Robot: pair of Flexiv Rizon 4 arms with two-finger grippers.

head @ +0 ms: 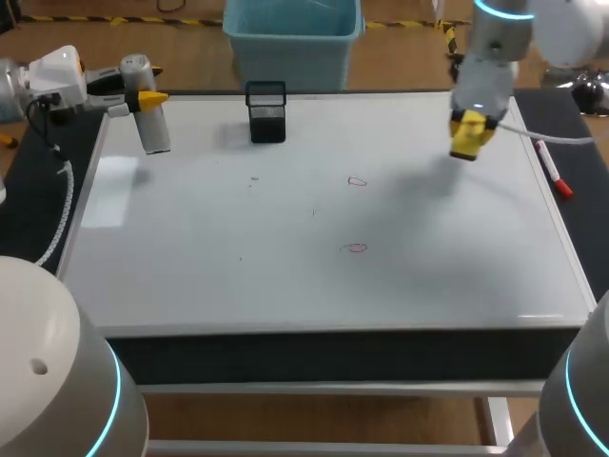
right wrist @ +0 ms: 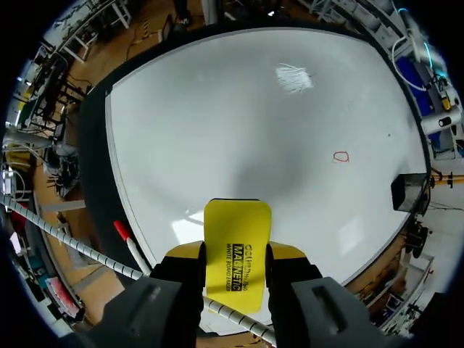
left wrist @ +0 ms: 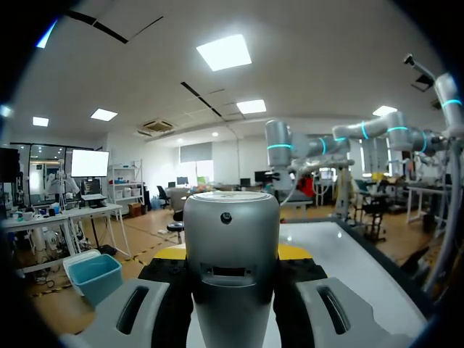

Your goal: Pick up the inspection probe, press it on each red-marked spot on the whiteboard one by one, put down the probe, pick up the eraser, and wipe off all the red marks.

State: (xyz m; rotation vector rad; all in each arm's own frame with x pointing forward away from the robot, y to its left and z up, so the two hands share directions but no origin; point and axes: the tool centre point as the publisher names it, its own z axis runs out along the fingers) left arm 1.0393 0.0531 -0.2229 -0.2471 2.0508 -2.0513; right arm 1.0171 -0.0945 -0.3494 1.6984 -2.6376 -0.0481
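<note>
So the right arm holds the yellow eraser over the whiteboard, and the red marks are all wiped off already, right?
Not quite. The right gripper does hold the yellow eraser over the whiteboard, but the red marks are not wiped off. The head view shows two on the board: a far red mark and a near red mark.

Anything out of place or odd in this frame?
Slightly odd: the left gripper holds the probe aloft while the right gripper already holds the eraser. Two red marks are on the whiteboard. A marker lies off its right edge. Nothing looks spilled or damaged.
</note>
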